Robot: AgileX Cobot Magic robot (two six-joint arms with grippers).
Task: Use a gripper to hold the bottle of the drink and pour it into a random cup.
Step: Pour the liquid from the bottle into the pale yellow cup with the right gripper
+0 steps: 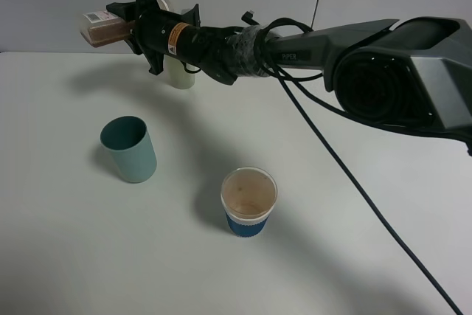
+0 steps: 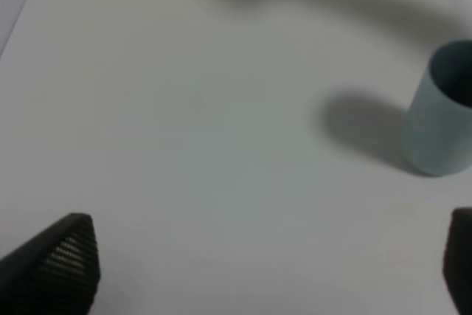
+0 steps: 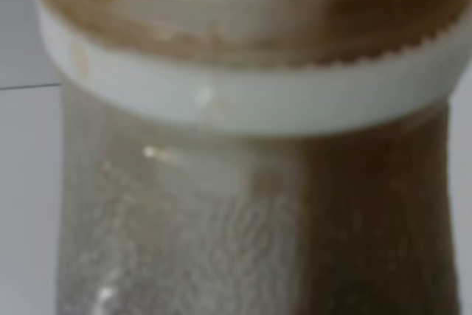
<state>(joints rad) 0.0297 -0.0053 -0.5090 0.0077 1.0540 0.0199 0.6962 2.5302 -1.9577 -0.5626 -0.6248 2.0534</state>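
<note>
From above, the bottle (image 1: 103, 29) is held on its side in the tightly closed right claw (image 1: 124, 23), high over the far left of the desk (image 1: 74, 256) — beyond a teal cup (image 1: 130, 149). At the left wrist, the left claw (image 2: 267, 256) is seen spread wide, empty. At the right wrist, only the bottle (image 3: 251, 182) is shown — blurred.

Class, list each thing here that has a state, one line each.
Small translucent plastic bottle of brown drink: held on its side, aloft.
Right black two-fingered gripper: shut on the bottle.
Left black gripper: open, empty.
Teal cup: upright, looks empty.
White cup with blue band: upright, brownish drink inside.
Pale cream cup: upright, partly hidden by the arm.
</note>
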